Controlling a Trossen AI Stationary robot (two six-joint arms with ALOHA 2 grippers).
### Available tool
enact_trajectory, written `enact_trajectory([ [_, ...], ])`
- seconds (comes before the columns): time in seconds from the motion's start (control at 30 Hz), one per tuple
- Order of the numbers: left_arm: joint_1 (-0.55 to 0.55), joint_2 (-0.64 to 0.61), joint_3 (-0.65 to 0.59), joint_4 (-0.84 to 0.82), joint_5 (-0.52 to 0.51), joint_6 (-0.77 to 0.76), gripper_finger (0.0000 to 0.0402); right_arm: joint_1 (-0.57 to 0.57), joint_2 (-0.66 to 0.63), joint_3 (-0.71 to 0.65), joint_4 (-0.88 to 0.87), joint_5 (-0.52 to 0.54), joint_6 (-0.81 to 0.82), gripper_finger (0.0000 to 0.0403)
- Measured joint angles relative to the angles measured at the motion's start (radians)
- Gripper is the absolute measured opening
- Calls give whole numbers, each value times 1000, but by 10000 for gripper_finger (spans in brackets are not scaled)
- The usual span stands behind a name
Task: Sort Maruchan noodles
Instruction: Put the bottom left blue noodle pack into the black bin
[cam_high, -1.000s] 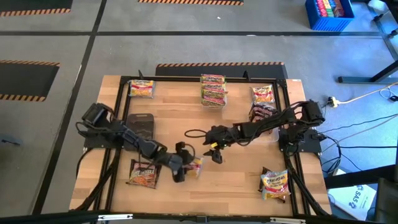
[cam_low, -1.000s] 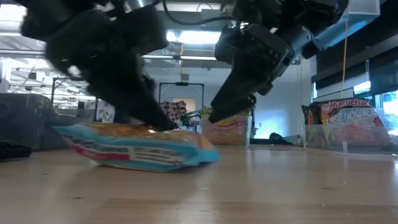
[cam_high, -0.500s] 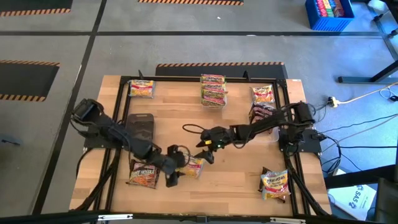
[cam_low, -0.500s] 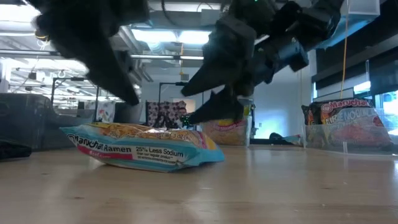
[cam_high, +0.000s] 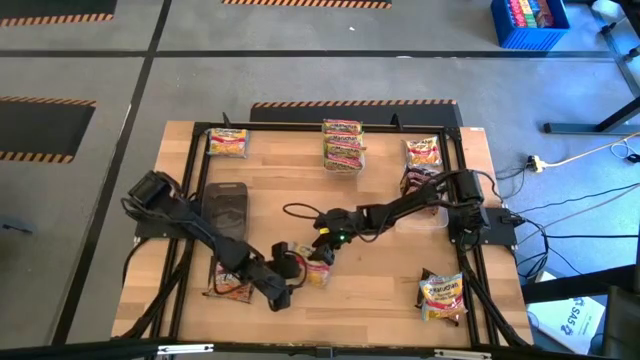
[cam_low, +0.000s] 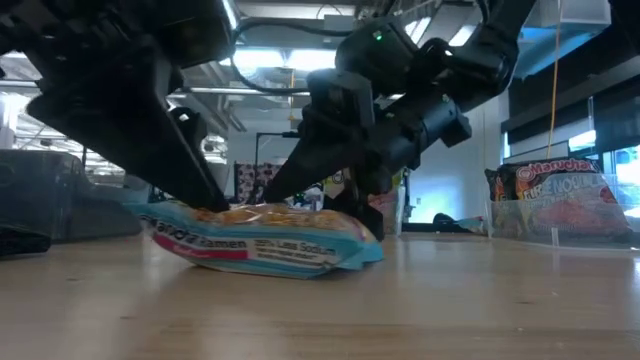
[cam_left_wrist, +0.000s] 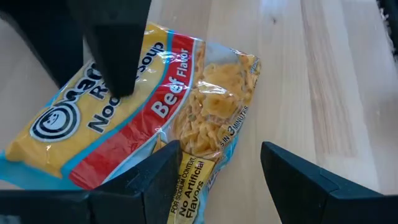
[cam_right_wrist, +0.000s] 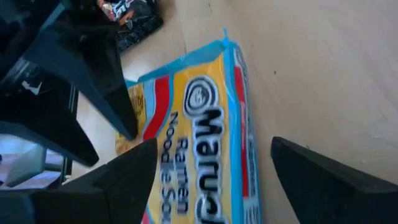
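Note:
A yellow Maruchan packet with a red band and blue edges lies flat on the table near its middle. My left gripper is open at the packet's left end. One finger is over a packet corner and the other stands beside it above bare wood. My right gripper is open and comes from the right. Its fingers stand on either side of the packet. My left gripper has one fingertip on the top of the packet's left end, slanting down from the table's left. The other finger is off the packet, which lies flat on the wood. My right gripper straddles the packet from above; whether its fingers touch it I cannot tell.
A dark brown packet lies by the left arm, beside a dark tray. More packets sit along the far edge: yellow, a stack, orange, dark. Another lies near right.
My right gripper moved toward the table's left and came down over the packet. My left gripper drew back toward the near edge, rose off the packet, then lowered onto its end again. The packet slid a little toward the right.

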Motion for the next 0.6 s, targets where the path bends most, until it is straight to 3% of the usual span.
enact_trajectory([
  [0.17, 0, 33, 0, 41, -38, 1, 221, -1, 0, 2, -27, -32, -1, 310],
  [0.4, -2, 36, -1, 36, -64, 1, 221, -2, -1, 0, -55, -198, -5, 310],
  [0.6, -3, 40, -7, 66, -104, 35, 221, -1, 2, -5, 6, -219, 17, 310],
])
